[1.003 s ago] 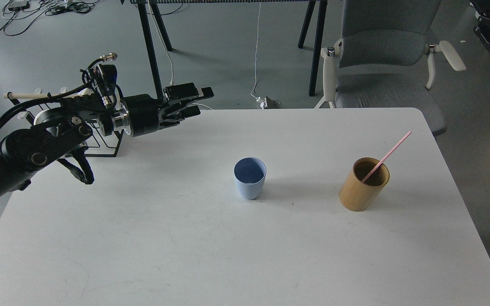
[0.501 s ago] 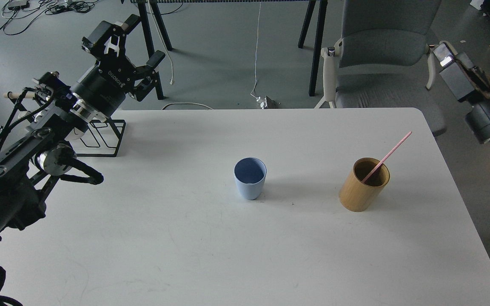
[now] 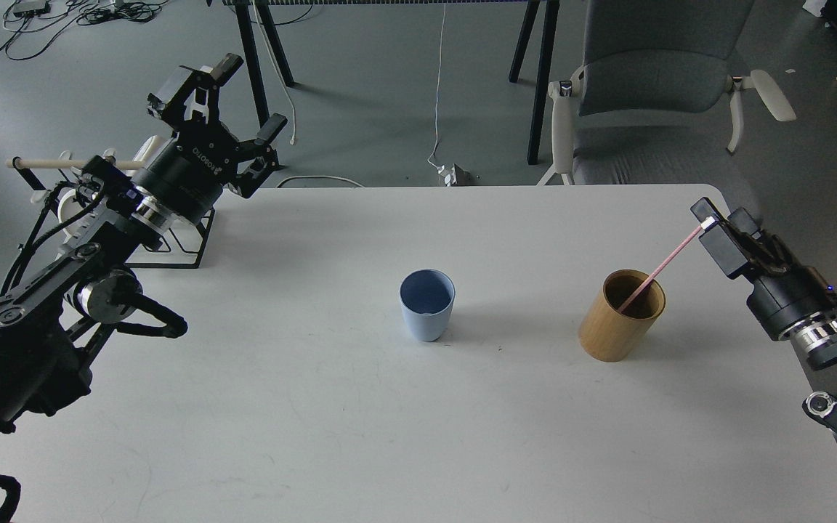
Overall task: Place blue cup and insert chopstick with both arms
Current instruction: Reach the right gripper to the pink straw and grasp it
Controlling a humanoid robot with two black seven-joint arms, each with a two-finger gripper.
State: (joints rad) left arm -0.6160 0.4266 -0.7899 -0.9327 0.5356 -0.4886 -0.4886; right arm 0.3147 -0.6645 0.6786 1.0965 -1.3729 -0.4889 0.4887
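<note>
The blue cup (image 3: 426,306) stands upright and empty near the middle of the white table (image 3: 317,407). The pink chopstick (image 3: 662,269) leans up and to the right out of a tan wooden cylinder (image 3: 620,319), to the right of the cup. My right gripper (image 3: 710,224) is at the chopstick's top end, with its dark fingers on either side of the tip; I cannot tell whether they are closed on it. My left gripper (image 3: 226,109) is open and empty, fingers spread, raised over the table's far left corner, far from the cup.
A black wire rack (image 3: 186,247) with a pale wooden rod (image 3: 48,163) and white mugs stands at the far left, partly behind my left arm. A grey office chair (image 3: 651,94) and black table legs stand beyond the far edge. The table's right edge runs under my right arm.
My right arm has come down and in from the upper right, so its gripper now meets the chopstick's top end. My left gripper has moved up and sideways and stays open. The cup and cylinder have not moved.
</note>
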